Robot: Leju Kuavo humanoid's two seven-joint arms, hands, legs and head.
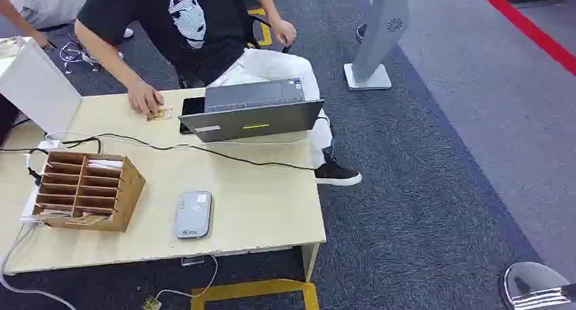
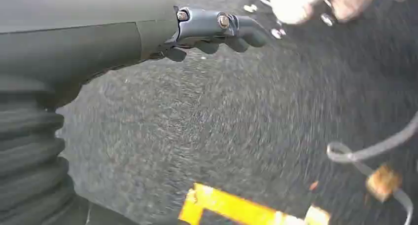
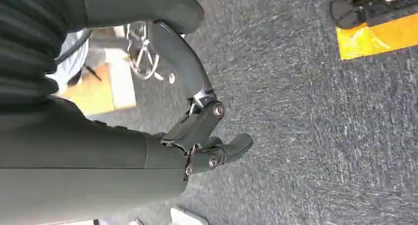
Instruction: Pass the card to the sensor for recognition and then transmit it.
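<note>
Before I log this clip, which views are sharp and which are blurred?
Head view: sharp and evenly lit, the card reader and wooden organizer crisp. Left wrist view: heavy motion smear across the carpet, only the left hand fairly sharp. Right wrist view: mostly sharp, the right hand clear, carpet slightly soft.

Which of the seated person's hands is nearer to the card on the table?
Their right. The person's right hand rests on the table with fingertips at the card; their left hand is back beyond the laptop, off the table.
</note>
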